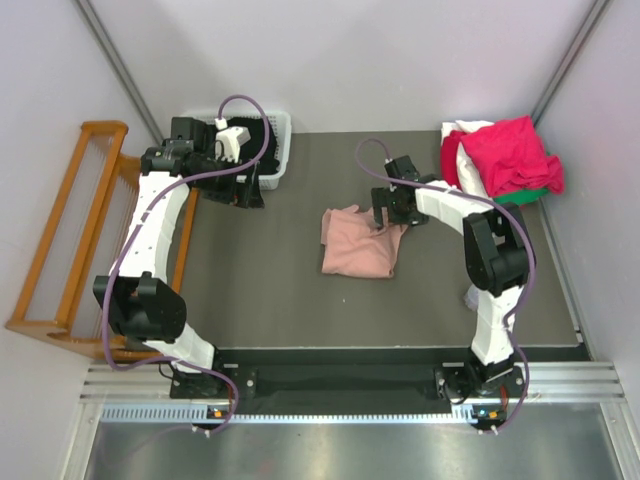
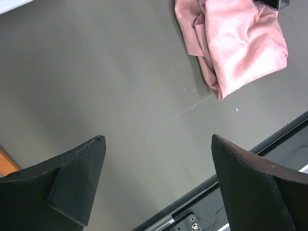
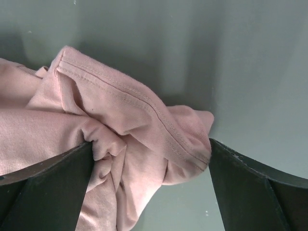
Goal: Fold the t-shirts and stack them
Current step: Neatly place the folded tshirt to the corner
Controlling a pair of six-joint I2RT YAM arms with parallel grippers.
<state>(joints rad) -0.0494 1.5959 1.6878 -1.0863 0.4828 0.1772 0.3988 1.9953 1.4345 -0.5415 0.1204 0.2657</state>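
A dusty-pink t-shirt point(image 1: 358, 245) lies crumpled in the middle of the dark table; no print shows. My right gripper point(image 1: 385, 216) is low at its far right corner, jaws open, with a bunched hem of the shirt point(image 3: 120, 130) between the fingers and touching both. My left gripper point(image 1: 250, 195) is open and empty over bare table at the back left, well apart from the shirt point(image 2: 236, 53). A crimson-pink shirt point(image 1: 510, 155) lies heaped on a white one point(image 1: 462, 150) and a green one point(image 1: 530, 195) at the back right.
A white basket point(image 1: 280, 140) stands at the back left, just behind the left gripper. A wooden rack point(image 1: 70, 230) stands off the table's left side. The table's front edge point(image 2: 250, 149) shows as a black rail in the left wrist view.
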